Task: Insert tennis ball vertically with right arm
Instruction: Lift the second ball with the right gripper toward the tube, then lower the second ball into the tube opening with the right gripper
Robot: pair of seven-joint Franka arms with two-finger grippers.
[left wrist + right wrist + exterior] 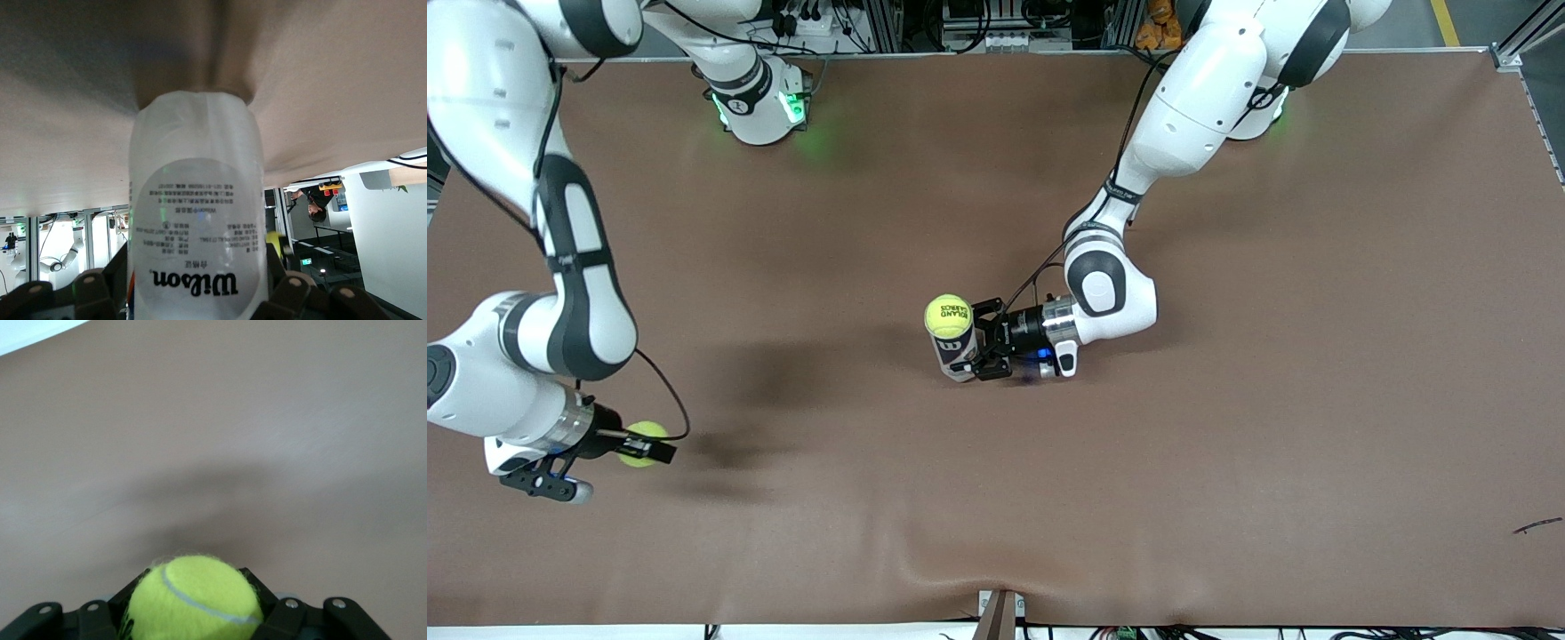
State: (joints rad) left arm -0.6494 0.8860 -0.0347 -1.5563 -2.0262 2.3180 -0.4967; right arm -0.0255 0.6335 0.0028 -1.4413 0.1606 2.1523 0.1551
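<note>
R hand (660, 447): closed on a yellow-green tennis ball (640, 443); fingers clamp it from both sides, ball pokes out past the fingertips. Up in the air over bare bench at the right arm's end.
R wrist view: same ball (195, 599) fills the low middle of the frame, white seam curving across it, black finger blocks on either side; only brown bench cover (213, 427) around it.
R arm (560, 267): white w/ black joint bands, comes from its base at the top of the front view, elbow bent, wrist turned down so the hand points nearly straight down.
L hand (971, 342): gripping a clear ball can (954, 351) from the side, about mid-height; jaws partly closed around the can wall.
Can: stands upright on the bench near the middle; round white label w/ black Wilson logo, seen upside down in L wrist view (197, 227).
2nd ball (948, 316): yellow, black print on it, sits in the can's open mouth at the top, roughly half showing above the rim.
L arm (1192, 107): white, reaches down from its base at the top of the front view, holds the can where it stands.
Gap: R hand + its ball well apart from the can, toward the right arm's end and lower in the front view.
Bench (1227, 444): brown cloth cover, slight wrinkle at the edge nearest the front camera.
Misc: small dark scrap (1536, 526) lies on the cover near the left arm's end, close to the front edge.
</note>
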